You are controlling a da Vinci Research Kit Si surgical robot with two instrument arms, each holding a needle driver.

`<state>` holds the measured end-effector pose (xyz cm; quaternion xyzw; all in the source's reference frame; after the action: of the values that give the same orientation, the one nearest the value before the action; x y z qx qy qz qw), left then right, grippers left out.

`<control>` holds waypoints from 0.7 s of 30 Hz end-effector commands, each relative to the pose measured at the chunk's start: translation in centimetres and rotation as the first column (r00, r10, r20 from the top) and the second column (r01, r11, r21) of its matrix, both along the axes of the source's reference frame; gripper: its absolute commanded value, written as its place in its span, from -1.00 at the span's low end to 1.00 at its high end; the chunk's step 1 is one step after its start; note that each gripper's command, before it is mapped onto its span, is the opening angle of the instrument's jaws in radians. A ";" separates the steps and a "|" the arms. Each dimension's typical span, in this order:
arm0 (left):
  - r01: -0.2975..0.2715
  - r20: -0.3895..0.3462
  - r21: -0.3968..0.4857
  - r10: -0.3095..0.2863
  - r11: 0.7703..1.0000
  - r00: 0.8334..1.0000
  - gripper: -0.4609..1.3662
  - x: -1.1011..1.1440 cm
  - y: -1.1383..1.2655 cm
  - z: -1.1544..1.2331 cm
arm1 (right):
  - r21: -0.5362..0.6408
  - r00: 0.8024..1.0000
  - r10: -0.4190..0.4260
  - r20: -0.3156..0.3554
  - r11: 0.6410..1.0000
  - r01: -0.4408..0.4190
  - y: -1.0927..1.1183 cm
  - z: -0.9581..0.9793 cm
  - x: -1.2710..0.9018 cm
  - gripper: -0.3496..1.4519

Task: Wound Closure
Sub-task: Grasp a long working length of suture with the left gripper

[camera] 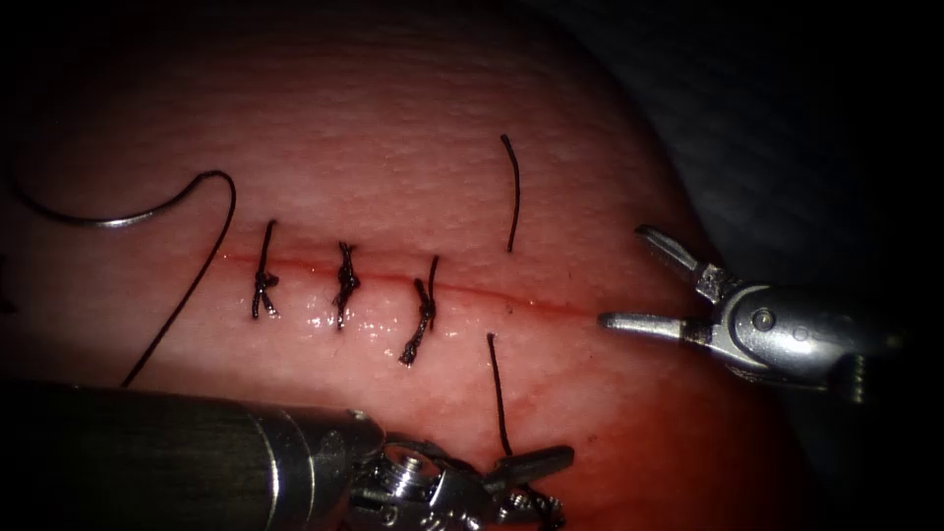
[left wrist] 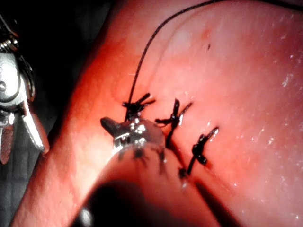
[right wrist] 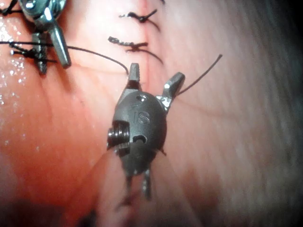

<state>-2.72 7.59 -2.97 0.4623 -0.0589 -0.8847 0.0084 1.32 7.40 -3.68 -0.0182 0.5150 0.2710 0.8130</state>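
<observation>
At the bottom of the endoscope view, nearest the lens, the left gripper (camera: pixel 536 462) lies low over the tissue (camera: pixel 413 128). Its jaws look closed on the lower end of a loose thread (camera: pixel 498 393) that rises from them toward the cut (camera: pixel 551 303).

Further in, the cut runs across the middle of the frame with three tied stitches (camera: pixel 344 285) over its left and central part. Their short tails stand up dark against the wet, red fluid (camera: pixel 334 320) that glistens just below them. Right of the third knot the cut is not yet tied. Here the lower strand enters the tissue below the line, and a second strand (camera: pixel 512 192) stands free above it, so this looks like a fourth pass already laid through both edges.

At the right end of the cut the right gripper (camera: pixel 621 278) rests with its jaws spread wide and holding nothing. One tip lies near the line of the cut.

Furthest off, in the upper left of the frame, the needle (camera: pixel 108 218) lies on the tissue well clear of both tools, out of the tissue. Its thread trails down toward the lower left.

By my reading the step in hand is tying the fourth stitch. That would call for the right gripper to take the upper strand without dragging the short end back through.
</observation>
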 end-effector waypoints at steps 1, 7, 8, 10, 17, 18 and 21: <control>0.000 -0.001 -0.004 0.000 1.000 1.000 -0.26 0.00 0.01 -0.01 | 0.000 1.000 -0.002 -0.001 1.000 0.002 0.00 0.00 0.00 0.32; 0.003 0.003 -0.010 -0.003 1.000 1.000 -0.27 -0.01 -0.06 -0.03 | 0.005 1.000 0.001 -0.003 1.000 -0.001 0.00 0.00 0.00 0.32; 0.002 0.003 -0.011 -0.002 1.000 1.000 -0.25 -0.01 -0.09 -0.03 | 0.007 1.000 -0.002 -0.002 1.000 0.002 0.00 0.00 0.00 0.31; 0.002 0.003 -0.011 -0.002 1.000 1.000 -0.25 -0.02 -0.11 -0.05 | 0.007 1.000 -0.002 -0.002 1.000 0.002 0.00 0.00 -0.01 0.30; 0.007 0.011 -0.009 -0.007 1.000 1.000 -0.30 -0.01 -0.07 -0.11 | 0.007 1.000 -0.003 -0.002 1.000 0.003 0.00 0.00 -0.01 0.29; 0.008 0.013 -0.010 -0.008 1.000 1.000 -0.28 0.00 -0.07 -0.11 | 0.007 1.000 -0.003 -0.002 1.000 0.003 0.00 0.00 -0.01 0.29; 0.009 0.022 -0.013 -0.009 1.000 1.000 -0.25 0.06 -0.05 -0.12 | 0.007 1.000 -0.003 -0.003 1.000 0.003 0.00 0.00 -0.01 0.29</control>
<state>-2.63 7.56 -3.11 0.4710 -0.0658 -0.8796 0.0071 1.31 7.39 -3.68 -0.0148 0.5151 0.2717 0.8128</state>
